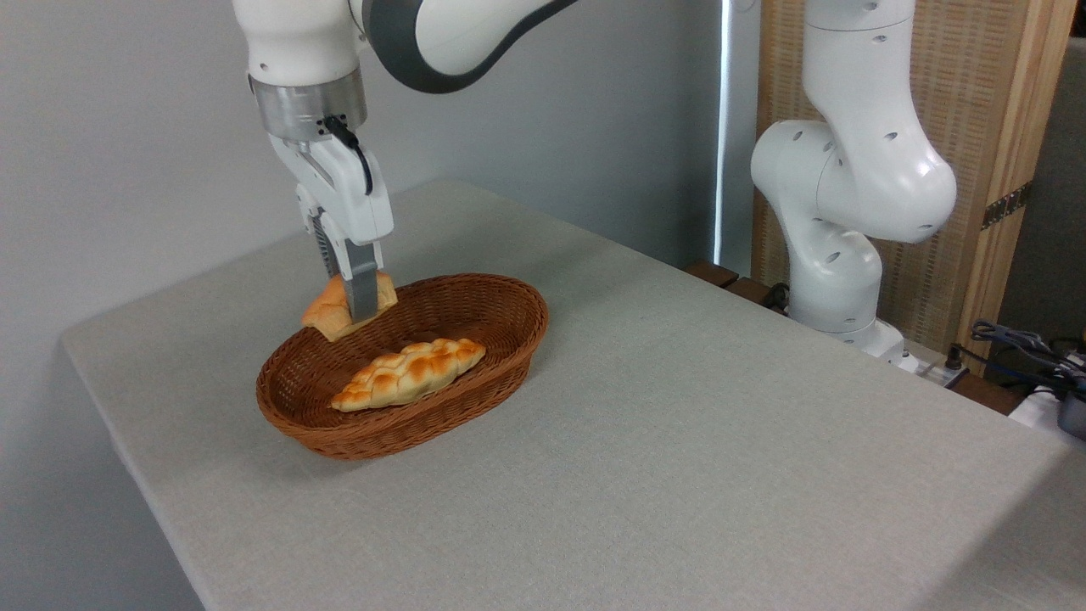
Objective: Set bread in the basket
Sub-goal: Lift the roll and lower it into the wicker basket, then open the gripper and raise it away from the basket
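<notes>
The bread (329, 312), a small orange-golden roll, hangs tilted over the far left rim of the basket (501, 361). My gripper (358, 310) points straight down and is opening on the roll, one grey finger crossing its front. The roll's pale underside shows at the bottom. The basket is oval, reddish-brown wicker, lying left of the table's middle. Whether the roll touches the rim I cannot tell.
A longer, paler braided loaf (409, 373) lies inside the basket along its length. The grey cloth-covered table (679, 441) stretches to the right and front. The arm's white base (836, 271) stands at the back right, with cables (1018, 348) beside it.
</notes>
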Motion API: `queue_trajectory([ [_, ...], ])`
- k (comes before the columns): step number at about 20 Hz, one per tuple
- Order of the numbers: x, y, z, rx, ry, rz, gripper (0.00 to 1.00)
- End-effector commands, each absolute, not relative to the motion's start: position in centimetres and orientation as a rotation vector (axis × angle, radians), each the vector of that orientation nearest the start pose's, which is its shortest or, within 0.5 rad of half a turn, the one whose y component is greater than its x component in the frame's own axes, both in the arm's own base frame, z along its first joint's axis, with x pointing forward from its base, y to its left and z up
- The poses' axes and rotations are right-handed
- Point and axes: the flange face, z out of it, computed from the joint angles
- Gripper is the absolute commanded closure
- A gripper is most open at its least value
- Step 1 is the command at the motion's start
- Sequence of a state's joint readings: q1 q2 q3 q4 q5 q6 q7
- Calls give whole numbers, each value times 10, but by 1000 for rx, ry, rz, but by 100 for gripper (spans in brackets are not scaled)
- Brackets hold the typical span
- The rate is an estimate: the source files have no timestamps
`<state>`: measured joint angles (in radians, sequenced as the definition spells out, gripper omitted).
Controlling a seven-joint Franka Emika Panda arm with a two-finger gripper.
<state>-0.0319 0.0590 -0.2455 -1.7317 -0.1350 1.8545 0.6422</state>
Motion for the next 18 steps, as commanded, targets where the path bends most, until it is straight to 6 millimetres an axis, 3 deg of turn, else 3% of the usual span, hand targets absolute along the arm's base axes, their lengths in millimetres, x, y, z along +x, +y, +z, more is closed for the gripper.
queue_trajectory([
  [1, 558, -166, 533, -2948, 1389, -178, 18],
  [2, 559, -166, 533, -2948, 1378, -202, 0],
  [18, 563, -167, 528, -2950, 1377, -211, 0],
])
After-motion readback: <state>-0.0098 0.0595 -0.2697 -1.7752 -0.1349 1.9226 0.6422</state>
